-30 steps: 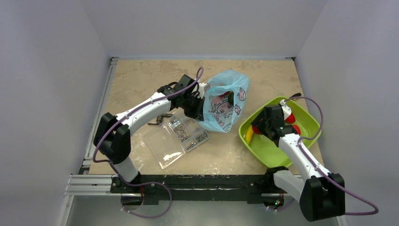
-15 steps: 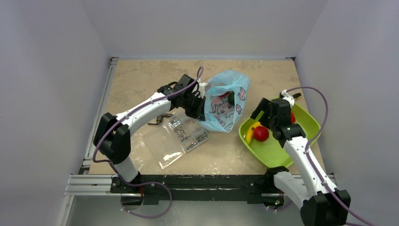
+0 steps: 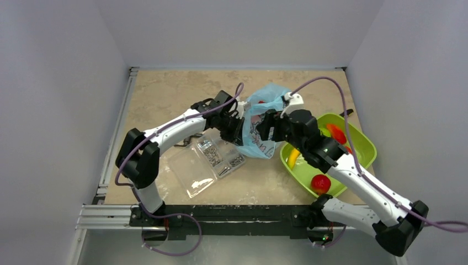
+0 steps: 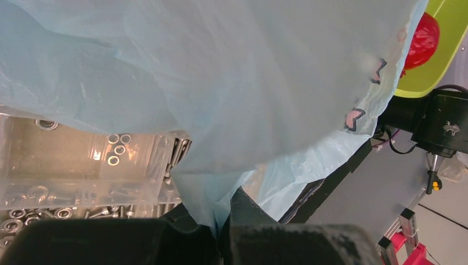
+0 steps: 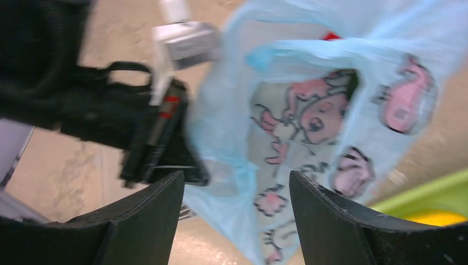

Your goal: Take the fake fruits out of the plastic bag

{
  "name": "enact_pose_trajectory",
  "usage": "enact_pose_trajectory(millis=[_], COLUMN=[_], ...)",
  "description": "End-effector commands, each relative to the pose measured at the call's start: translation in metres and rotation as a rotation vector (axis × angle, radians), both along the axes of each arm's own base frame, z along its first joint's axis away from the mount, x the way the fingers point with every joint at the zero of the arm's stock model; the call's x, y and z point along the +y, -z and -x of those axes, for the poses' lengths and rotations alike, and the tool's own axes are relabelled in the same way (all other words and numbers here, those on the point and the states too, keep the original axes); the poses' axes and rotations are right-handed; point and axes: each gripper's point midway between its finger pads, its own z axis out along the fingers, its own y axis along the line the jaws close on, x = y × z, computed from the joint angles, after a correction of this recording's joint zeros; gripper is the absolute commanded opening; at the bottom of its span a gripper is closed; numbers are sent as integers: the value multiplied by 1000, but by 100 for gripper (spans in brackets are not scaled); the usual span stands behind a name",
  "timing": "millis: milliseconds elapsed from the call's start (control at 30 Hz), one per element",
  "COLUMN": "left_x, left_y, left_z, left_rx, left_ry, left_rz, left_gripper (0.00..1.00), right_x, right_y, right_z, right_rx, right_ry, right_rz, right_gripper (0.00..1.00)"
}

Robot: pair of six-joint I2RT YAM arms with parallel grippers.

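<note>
The light-blue plastic bag with pink cartoon print hangs by its left edge from my left gripper, which is shut on a fold of it. My right gripper stands open just in front of the bag's mouth, with nothing between its fingers. A small red bit shows at the bag's top. In the lime-green tray lie a red fruit, a yellow banana and an orange-red piece.
A clear compartment box of screws and washers sits right under the bag's left side, its lid open toward the near edge. The tray stands just right of the bag.
My right arm has swung left from the tray to the bag's mouth. The red fruit moved to the tray's near end. The left gripper kept its hold.
</note>
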Motion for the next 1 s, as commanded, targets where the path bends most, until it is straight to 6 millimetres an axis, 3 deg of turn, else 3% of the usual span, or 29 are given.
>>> enact_pose_trajectory(millis=[0, 67, 200, 333, 500, 800, 967], left_x=[-15, -14, -11, -11, -11, -12, -11], left_y=[-6, -5, -8, -11, -15, -18, -21], left_z=[-1, -1, -3, -4, -3, -1, -1], left_rx=[-3, -6, -29, -39, -40, -42, -46], left_ry=[19, 18, 14, 13, 15, 17, 17], left_rz=[32, 27, 17, 19, 30, 40, 46], left_gripper=[0, 0, 0, 0, 0, 0, 0], right_x=[49, 61, 62, 62, 48, 25, 2], right_y=[-24, -19, -7, 26, 63, 96, 111], right_z=[-3, -9, -29, -46, -66, -118, -142], right_rx=[-121, -119, -131, -104, -93, -107, -63], right_ry=[-103, -116, -39, -6, 96, 258, 314], right_rz=[59, 51, 62, 178, 281, 556, 613], right_gripper=[69, 68, 53, 41, 39, 39, 38])
